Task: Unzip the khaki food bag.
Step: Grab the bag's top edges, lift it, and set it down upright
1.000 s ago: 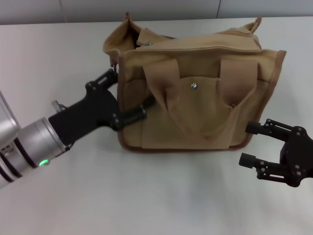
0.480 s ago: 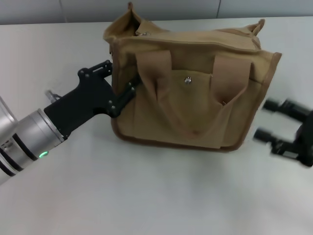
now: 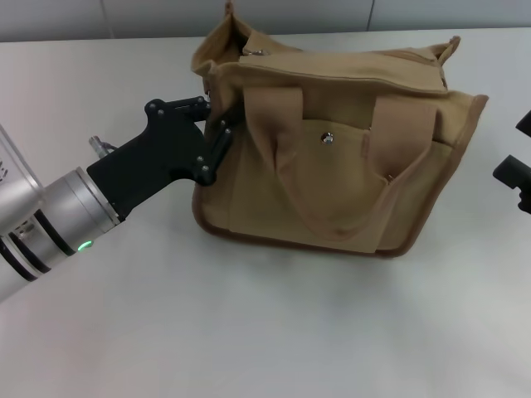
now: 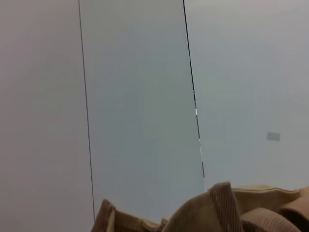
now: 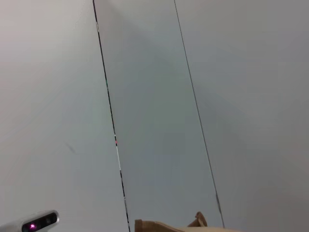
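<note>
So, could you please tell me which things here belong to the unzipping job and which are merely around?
Belonging to the job:
- khaki food bag
- left gripper, at the bag's end
- right gripper, off to the side

Merely around:
- table

Khaki food bag (image 3: pixel 332 157): boxy tan canvas tote w/ brown piping along edges, standing upright on white tabletop, slightly skewed, front face toward camera. Two webbing handles hang flat against front, forming a V over the front pocket; metal snap near pocket top, approx. centred. Top zipper runs along upper edge, metal pull visible at bag's left end; top fabric peaks at both end corners. Wrist views show only bag's upper rim: left wrist (image 4: pixel 217 212), right wrist (image 5: pixel 169 225).
</note>
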{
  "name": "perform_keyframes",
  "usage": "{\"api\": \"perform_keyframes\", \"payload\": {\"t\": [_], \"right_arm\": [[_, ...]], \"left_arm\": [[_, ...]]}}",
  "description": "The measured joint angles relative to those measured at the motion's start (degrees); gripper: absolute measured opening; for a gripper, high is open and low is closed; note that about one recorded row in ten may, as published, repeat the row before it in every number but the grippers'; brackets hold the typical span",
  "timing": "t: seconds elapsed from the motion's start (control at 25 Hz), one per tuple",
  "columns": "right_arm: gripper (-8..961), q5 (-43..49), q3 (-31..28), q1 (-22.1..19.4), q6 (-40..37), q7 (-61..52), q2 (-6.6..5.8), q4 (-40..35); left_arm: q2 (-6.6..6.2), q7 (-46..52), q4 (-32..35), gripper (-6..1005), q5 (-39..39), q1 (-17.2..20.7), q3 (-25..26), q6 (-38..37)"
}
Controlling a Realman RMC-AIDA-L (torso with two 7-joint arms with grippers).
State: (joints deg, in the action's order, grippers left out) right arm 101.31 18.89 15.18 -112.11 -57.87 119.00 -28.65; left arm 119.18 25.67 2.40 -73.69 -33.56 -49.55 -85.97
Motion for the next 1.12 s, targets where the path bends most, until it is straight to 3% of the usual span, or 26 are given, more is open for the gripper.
{"api": "perform_keyframes", "payload": {"t": [0.28,0.44,0.52,0.76,0.96,1.12], "right_arm": [[790,-0.77,-3.5,0.88,-0.16,-1.31,0.05,0.0],[789,-6.28,-4.78,1.91,0.88,-2.52,0.19,0.34],[789,-11.52,-4.78,2.88,1.9,-5.0,0.11,0.78],[789,-15.24,-4.36,6.18,4.02,-12.46,-0.46,-0.72],[788,-12.33,1.24,9.49,8.04,-21.12,-0.35,-6.9],[788,-11.74,10.46,10.17,8.93,-26.62,-0.01,-13.98]], "left_arm": [[-0.09,0.29,3.0,81,-0.2,1.5,-0.09,-5.1],[-0.24,3.18,6.89,77,-0.26,2.26,-0.25,-8.63],[-0.42,7.06,11.36,75,-0.52,2.55,-1.5,-9.45],[-0.45,11.08,20.69,69,-0.65,3.19,-6.59,-9.84],[-0.43,14.42,30.38,64,-0.55,4.18,-11.78,-11.1],[-0.37,16.53,34.15,60,-0.27,3.73,-12.82,-11.15]]}}
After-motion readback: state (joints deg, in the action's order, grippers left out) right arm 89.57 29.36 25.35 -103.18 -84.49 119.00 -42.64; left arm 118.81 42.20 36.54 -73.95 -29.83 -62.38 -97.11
